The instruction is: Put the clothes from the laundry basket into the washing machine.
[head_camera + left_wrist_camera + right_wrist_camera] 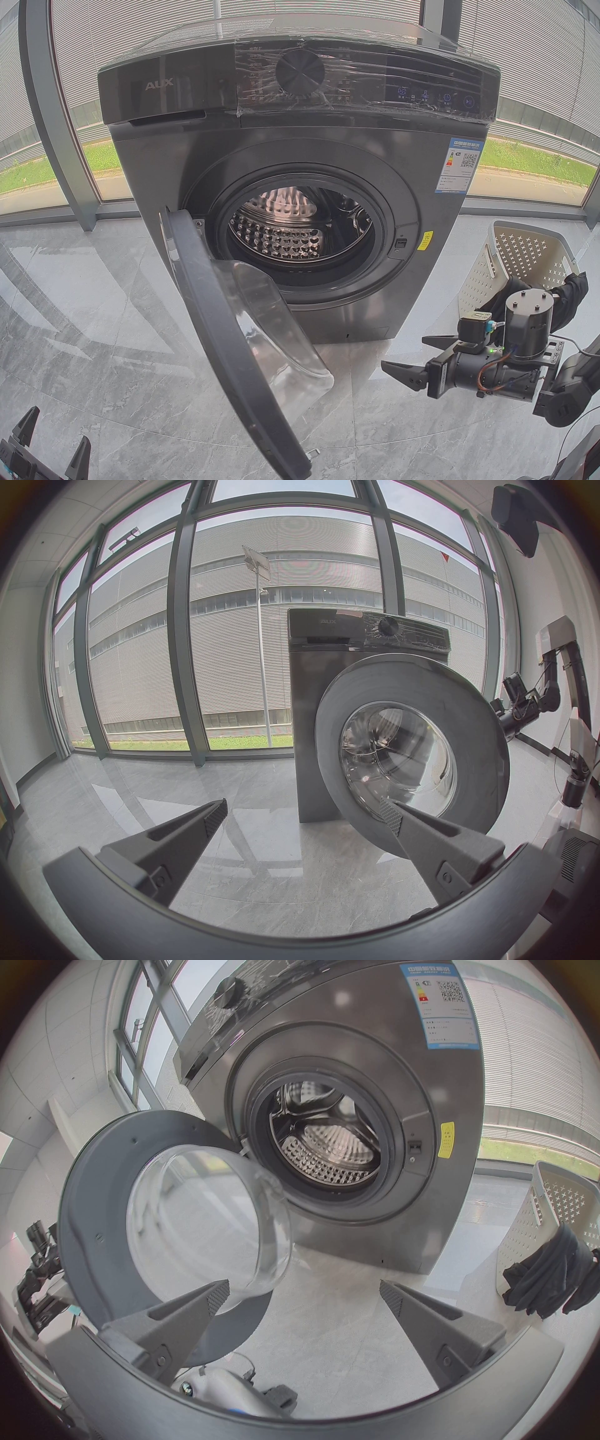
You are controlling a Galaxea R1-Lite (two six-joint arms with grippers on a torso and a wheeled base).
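Blocking part of laundry basket (531,250) and clothes (572,294), right gripper (405,353), jaws apart; left gripper (57,428) likewise, cropped.

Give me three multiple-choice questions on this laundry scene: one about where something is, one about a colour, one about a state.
1. Where is the white perforated plastic laundry basket?
A. On the floor, to the robot's right of the grey front-loading washing machine
B. On top of it
C. Inside it

2. What colour are the clothes draped over the basket's rim?
A. Red
B. Black
C. Yellow

3. How is the machine's round glass door?
A. Shut
B. Taken off
C. Swung open

Answers:
1 A, the basket sits on the floor by the machine's right side.
2 B, the cloth over the rim is black.
3 C, the door hangs out from the front.
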